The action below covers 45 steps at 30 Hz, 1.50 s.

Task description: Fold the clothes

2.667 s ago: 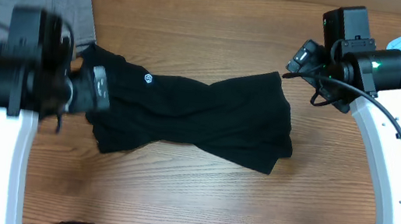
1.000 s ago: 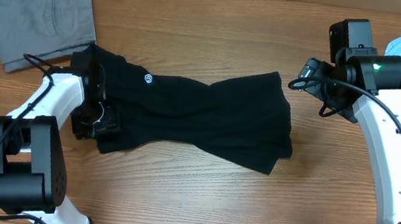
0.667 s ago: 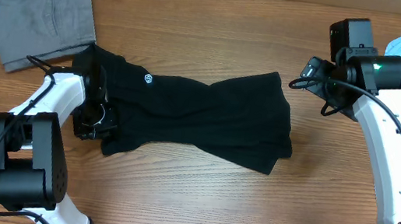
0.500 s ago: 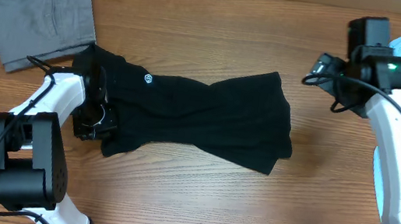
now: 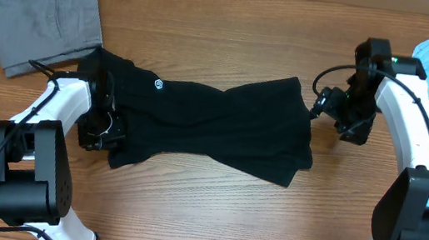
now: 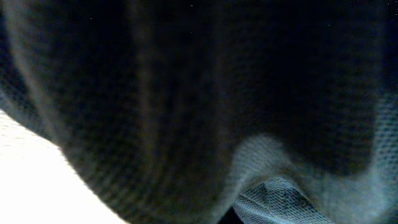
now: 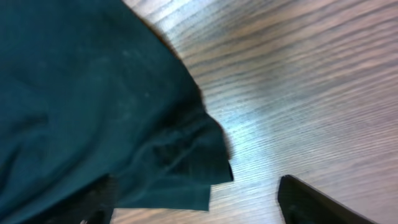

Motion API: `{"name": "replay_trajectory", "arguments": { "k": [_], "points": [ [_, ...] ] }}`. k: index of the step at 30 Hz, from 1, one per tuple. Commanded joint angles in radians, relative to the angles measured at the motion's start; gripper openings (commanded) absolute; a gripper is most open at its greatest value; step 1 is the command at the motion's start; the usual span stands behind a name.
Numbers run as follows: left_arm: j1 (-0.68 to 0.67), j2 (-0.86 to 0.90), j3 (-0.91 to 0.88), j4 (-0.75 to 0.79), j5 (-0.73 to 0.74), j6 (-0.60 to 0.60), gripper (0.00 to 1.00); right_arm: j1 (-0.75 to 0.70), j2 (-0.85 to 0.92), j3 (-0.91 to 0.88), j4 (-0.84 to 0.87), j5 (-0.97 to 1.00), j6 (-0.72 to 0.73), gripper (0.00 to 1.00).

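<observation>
Right wrist view: hovering, right pincer (image 7: 196, 190) spread, at black garment (image 7: 87, 93) corner, risking catching one layer; cannot tell left pincer (image 5: 101, 128) grip.

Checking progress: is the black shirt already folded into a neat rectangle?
No, the black shirt lies twisted and rumpled across the table.

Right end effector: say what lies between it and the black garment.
Only bare table; right wrist view shows the black garment reaching the open right end effector.
</observation>
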Motion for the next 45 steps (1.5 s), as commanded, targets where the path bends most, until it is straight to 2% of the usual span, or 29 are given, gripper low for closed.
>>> {"name": "replay_trajectory", "arguments": {
  "k": [1,4,14,24,37,39,42,45],
  "points": [
    [0.004,0.016,-0.009,0.003,-0.007,0.001,0.06,-0.018,-0.01,-0.098,0.077,-0.12,-0.081,0.79],
    [0.004,0.016,-0.009,0.004,-0.007,0.001,0.06,-0.017,-0.01,-0.184,0.182,-0.198,-0.101,0.69],
    [0.004,0.016,-0.009,0.009,-0.008,0.001,0.07,-0.017,-0.008,-0.281,0.299,-0.202,-0.063,0.7],
    [0.004,0.016,-0.009,0.008,-0.007,0.001,0.08,-0.006,-0.008,-0.334,0.41,-0.221,-0.017,0.66],
    [0.004,0.016,-0.009,0.008,-0.011,0.002,0.09,0.046,0.074,-0.334,0.428,-0.216,0.005,0.65],
    [0.004,0.016,-0.009,0.008,-0.012,0.002,0.09,0.045,0.074,-0.332,0.43,-0.195,0.008,0.51],
    [0.004,0.016,-0.009,0.008,-0.011,0.001,0.04,0.041,0.074,-0.315,0.419,-0.115,0.039,0.39],
    [0.004,0.016,-0.006,0.003,-0.011,0.001,0.04,0.041,0.069,-0.273,0.388,-0.075,0.055,0.25]
  ]
}}
